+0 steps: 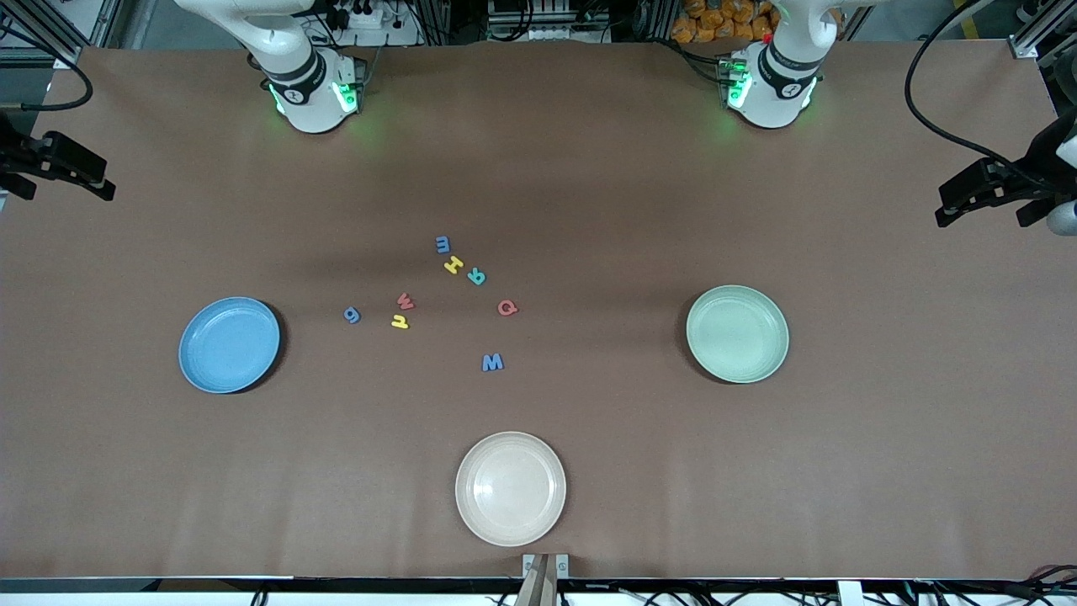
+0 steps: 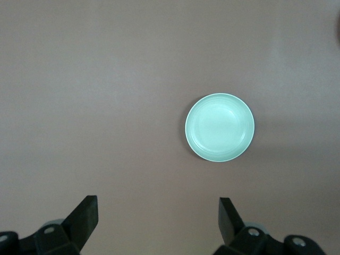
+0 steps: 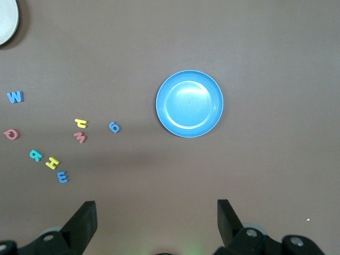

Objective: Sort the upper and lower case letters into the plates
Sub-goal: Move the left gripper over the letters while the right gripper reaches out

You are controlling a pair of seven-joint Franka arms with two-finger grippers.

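In the front view, eight small foam letters lie loose on the brown table, between the blue plate toward the right arm's end and the mint green plate toward the left arm's end. A cream plate lies nearest to the camera and is empty, like the other two. The letters can be read partly: a blue m, a yellow H, a teal R, a red Q, a blue W, a red w, a yellow n or h and a blue g. Both grippers show here at the side edges, and the two bases.

In the left wrist view, the left gripper hangs high over the table with its fingers spread wide and nothing between them; the mint green plate is below it.

In the right wrist view, the right gripper is also wide apart and empty, high over the blue plate, with the letters to one side.

I think the risks are these: W and w differ mostly by size, so the case can be mistaken; m, H and R lie close together, so the fingers may push a neighbour; and such thin flat pieces can slip from a pinch.
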